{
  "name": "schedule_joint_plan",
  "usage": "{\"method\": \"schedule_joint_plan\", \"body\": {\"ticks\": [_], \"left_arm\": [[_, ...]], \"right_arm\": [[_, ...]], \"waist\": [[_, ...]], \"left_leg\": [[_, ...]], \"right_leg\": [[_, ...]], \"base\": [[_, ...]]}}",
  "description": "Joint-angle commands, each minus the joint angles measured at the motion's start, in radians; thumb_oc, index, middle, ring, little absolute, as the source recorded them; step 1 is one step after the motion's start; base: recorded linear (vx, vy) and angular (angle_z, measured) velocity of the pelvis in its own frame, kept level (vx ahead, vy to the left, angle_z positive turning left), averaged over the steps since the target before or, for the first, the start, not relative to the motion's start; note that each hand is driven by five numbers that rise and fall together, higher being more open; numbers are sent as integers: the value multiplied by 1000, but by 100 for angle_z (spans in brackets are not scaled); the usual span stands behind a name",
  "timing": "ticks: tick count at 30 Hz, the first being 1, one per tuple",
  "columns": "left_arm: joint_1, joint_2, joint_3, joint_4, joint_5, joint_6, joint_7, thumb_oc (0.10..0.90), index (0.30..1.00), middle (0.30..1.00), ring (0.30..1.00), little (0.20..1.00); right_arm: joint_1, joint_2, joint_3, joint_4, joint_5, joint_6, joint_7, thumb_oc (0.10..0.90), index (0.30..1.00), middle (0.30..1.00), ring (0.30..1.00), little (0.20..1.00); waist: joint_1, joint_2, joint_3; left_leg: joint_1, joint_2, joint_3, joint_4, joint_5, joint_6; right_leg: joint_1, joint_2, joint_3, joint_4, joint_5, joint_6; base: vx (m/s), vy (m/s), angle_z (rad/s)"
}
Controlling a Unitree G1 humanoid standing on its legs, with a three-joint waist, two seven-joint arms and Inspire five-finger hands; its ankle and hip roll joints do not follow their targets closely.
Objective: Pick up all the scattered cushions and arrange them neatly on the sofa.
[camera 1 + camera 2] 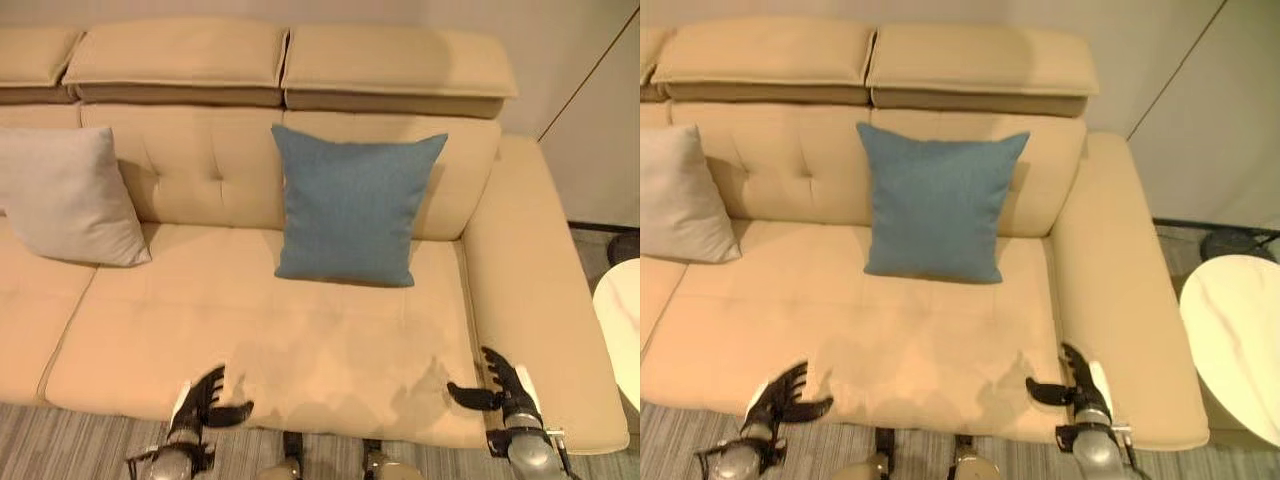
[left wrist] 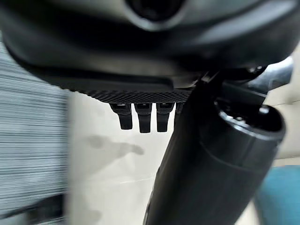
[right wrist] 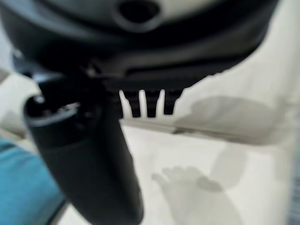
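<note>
A blue cushion (image 1: 350, 205) stands upright against the backrest of the beige sofa (image 1: 260, 340), on its right seat. A light grey cushion (image 1: 65, 195) leans against the backrest further left. My left hand (image 1: 205, 398) hovers at the seat's front edge, open, fingers spread, holding nothing. My right hand (image 1: 500, 385) hangs over the front right corner of the seat, open and empty as well. In the left wrist view the fingers (image 2: 143, 117) point straight out over the seat; the right wrist view shows fingers (image 3: 150, 103) straight too.
The sofa's right armrest (image 1: 530, 290) runs along beside my right hand. A round white table (image 1: 1240, 340) stands to the right of the sofa. Striped grey carpet (image 1: 80, 445) lies in front.
</note>
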Motion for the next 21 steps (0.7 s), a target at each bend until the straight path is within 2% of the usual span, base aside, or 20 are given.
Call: {"method": "schedule_joint_plan", "body": {"ticks": [1,6,10,12,15,18,20,21], "left_arm": [[-63,5,3,69,94,-30,-6,800,900,900,900,900],[-105,-24,-22,222,144,-23,41,800,900,900,900,900],[-147,-34,-32,266,141,-28,61,800,900,900,900,900],[-173,-44,-33,300,142,-29,67,800,900,900,900,900],[-181,-53,-34,328,147,-28,64,800,900,900,900,900],[-193,-60,-34,352,156,-25,65,800,900,900,900,900],[-208,-66,-42,346,153,-25,76,800,900,900,900,900],[-208,-66,-42,346,153,-25,76,800,900,900,900,900]], "right_arm": [[-64,-23,25,15,-54,-70,-13,800,900,900,900,900],[-74,3,99,164,-53,-67,-22,800,900,900,900,900],[-117,-1,154,244,-62,-58,-23,800,900,900,900,900],[-153,-9,182,301,-66,-49,-23,800,900,900,900,900],[-170,-8,194,343,-72,-40,-17,800,900,900,900,900],[-177,-5,196,377,-82,-30,-15,800,900,900,900,900],[-178,11,187,414,-76,-19,-20,800,900,900,900,900],[-178,11,187,414,-76,-19,-20,800,900,900,900,900]], "waist": [[25,-26,-77],[34,-40,-62],[42,-53,-40],[47,-77,-24],[37,-86,-33],[13,-78,-52],[-17,-64,-63],[-18,-63,-64]], "left_leg": [[19,43,36,4,-42,-61],[4,77,17,45,-20,-84],[-46,80,1,138,-42,-80],[-57,32,-17,272,-143,-56],[-29,8,-7,360,-202,-41],[41,-1,34,376,-247,-37],[101,-6,90,312,-272,-32],[102,-6,89,310,-271,-32]], "right_leg": [[59,-10,-30,63,-131,60],[100,28,-31,24,-148,35],[93,29,-29,13,-139,28],[68,-1,-27,17,-107,29],[44,-14,-30,18,-83,30],[10,-19,-49,22,-61,36],[-35,-32,-88,34,-33,47],[-36,-32,-88,35,-33,48]], "base": [[-76,-74,12],[-139,-119,12],[-200,-58,12],[-241,-21,-9],[-172,13,-12],[-127,58,-9],[-176,103,22],[-181,102,51]]}}
